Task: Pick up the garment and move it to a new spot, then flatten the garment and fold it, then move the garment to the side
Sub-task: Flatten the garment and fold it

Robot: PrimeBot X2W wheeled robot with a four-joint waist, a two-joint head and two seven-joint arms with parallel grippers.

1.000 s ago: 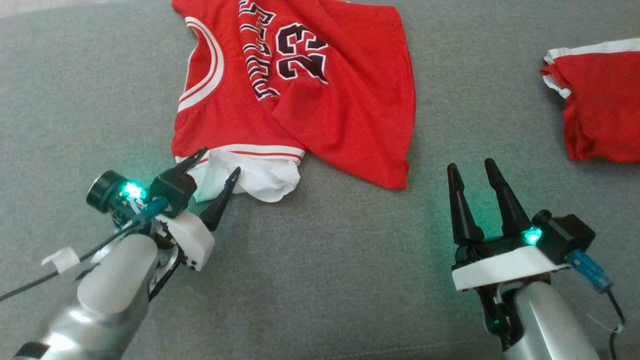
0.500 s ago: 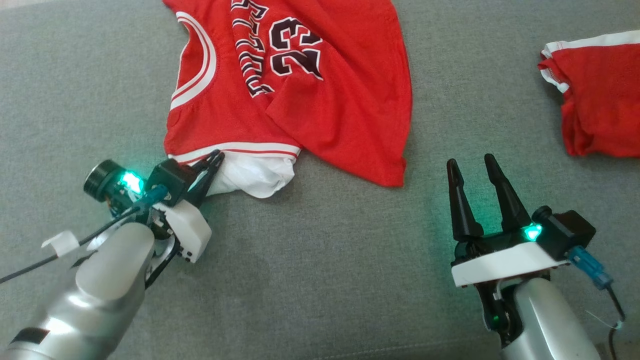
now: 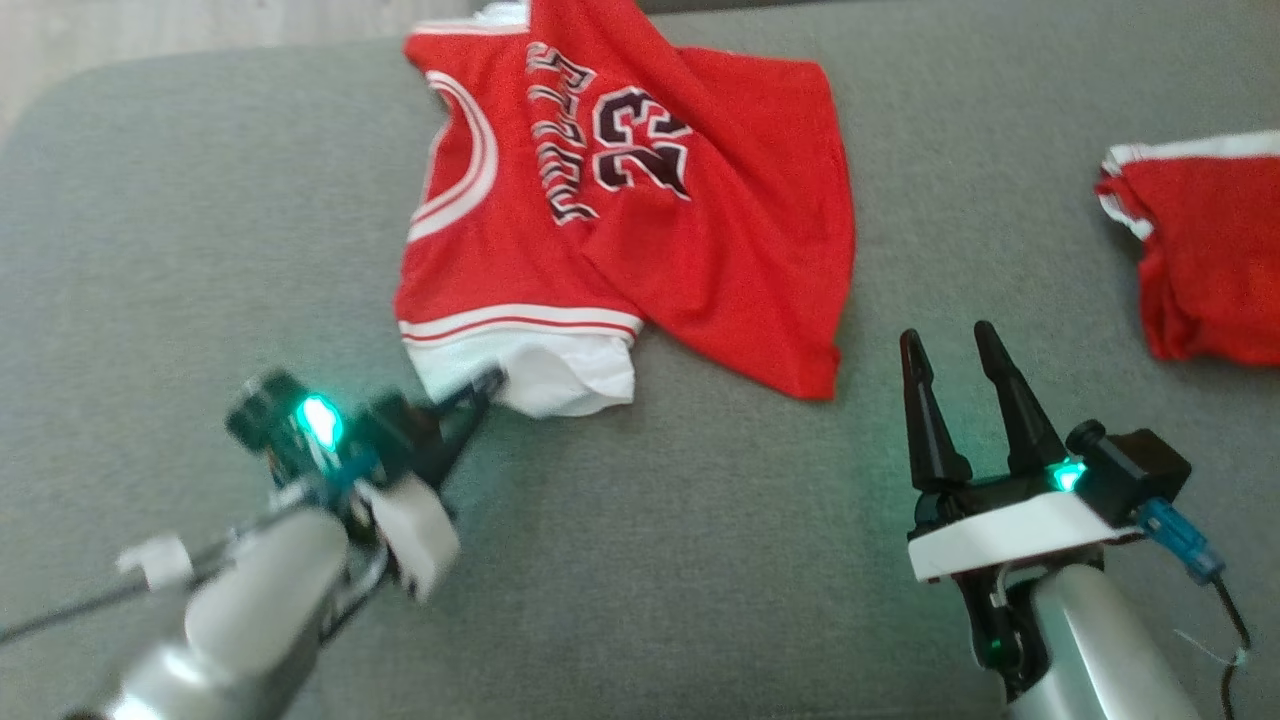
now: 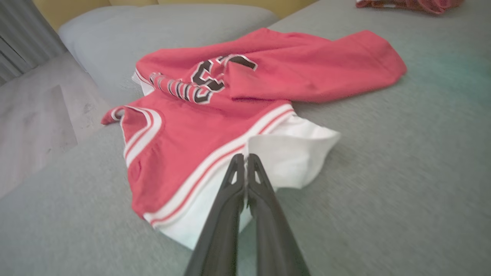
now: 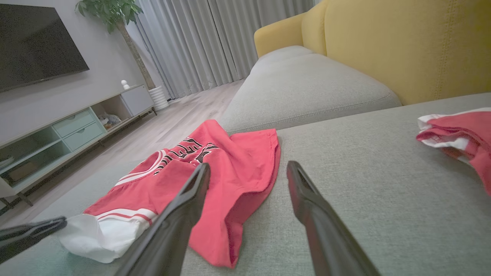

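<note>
Left gripper pinches garment at white edge (right gripper agape).

The left claw pinches the red jersey at its white edge; the right claw stands open.

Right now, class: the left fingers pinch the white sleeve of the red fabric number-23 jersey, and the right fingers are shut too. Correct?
No: the right gripper has open fingers, as the right wrist view shows. The left gripper does pinch that white sleeve.
</note>
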